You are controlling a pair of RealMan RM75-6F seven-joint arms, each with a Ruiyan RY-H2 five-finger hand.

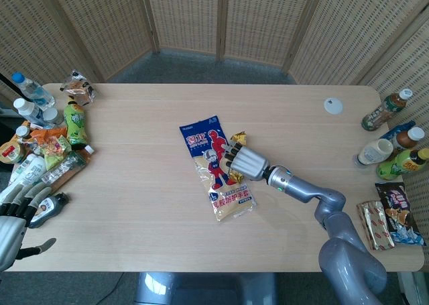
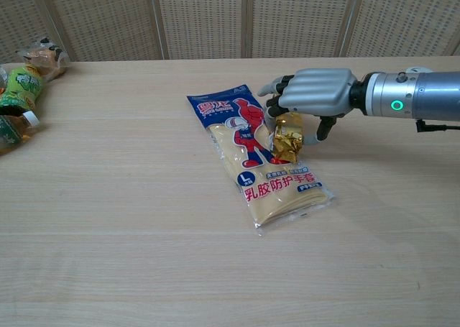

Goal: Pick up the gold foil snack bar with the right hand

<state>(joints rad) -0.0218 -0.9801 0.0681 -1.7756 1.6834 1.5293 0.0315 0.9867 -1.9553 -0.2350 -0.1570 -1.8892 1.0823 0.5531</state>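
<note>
Curling down over the gold foil snack bar (image 2: pixel 287 141), the right hand (image 2: pixel 310 94) had its fingers wrapped across the top of the wrapper, with the thumb reaching down on the side nearer three o'clock. The bar looked clamped in that grasp, though its lower end seemed to touch the glove packet (image 2: pixel 260 162) beneath it, so I judged the lift not yet made. In the head view the bar (image 1: pixel 236 159) showed only as gold ends poking out at twelve and six o'clock of the hand (image 1: pixel 245 161). The glove packet lay flat near the centre of the table (image 2: pixel 108 197), running from eleven toward five o'clock. What remained, by my reading, was to raise the bar clear of the packet without dragging the packet along.

Far off at eight o'clock in the head view, the left hand (image 1: pixel 12 219) rested by the table edge with fingers apart, holding nothing.
</note>
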